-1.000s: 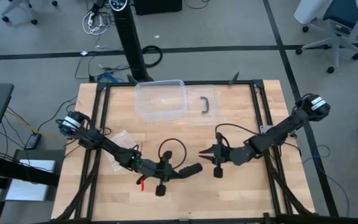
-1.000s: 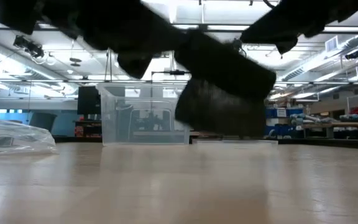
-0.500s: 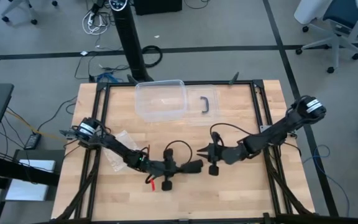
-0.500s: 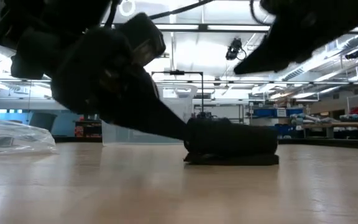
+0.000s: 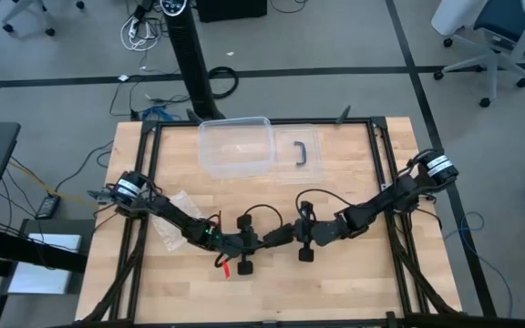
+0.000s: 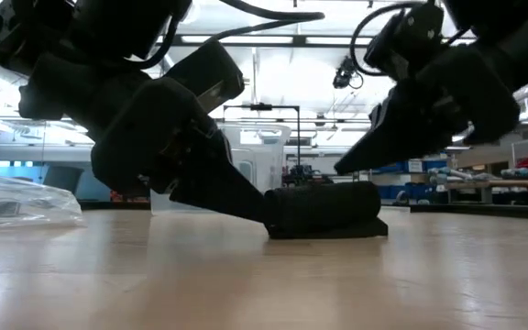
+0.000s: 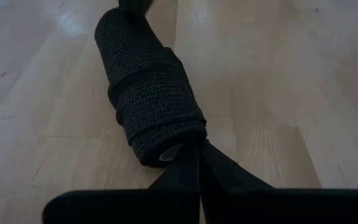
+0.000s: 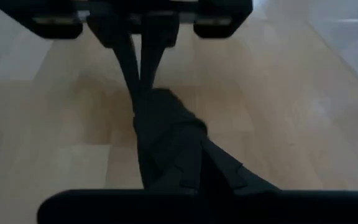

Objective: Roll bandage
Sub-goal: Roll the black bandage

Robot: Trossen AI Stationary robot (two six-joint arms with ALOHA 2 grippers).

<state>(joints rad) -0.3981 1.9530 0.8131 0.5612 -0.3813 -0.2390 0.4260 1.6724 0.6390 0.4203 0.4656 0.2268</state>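
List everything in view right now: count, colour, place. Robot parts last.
bandage: 1, black, rolled, lying on the table near its middle, between the two grippers
plastic box: 1, clear, far side of the table
lid: 1, clear with black handle, right beside the box
plastic bag: 1, clear, crinkled, left side of the table under the left arm
table: 1, light wood with black frame
left gripper: 1, dark, shut on one end of the bandage
right gripper: 1, dark, shut at the bandage's other end
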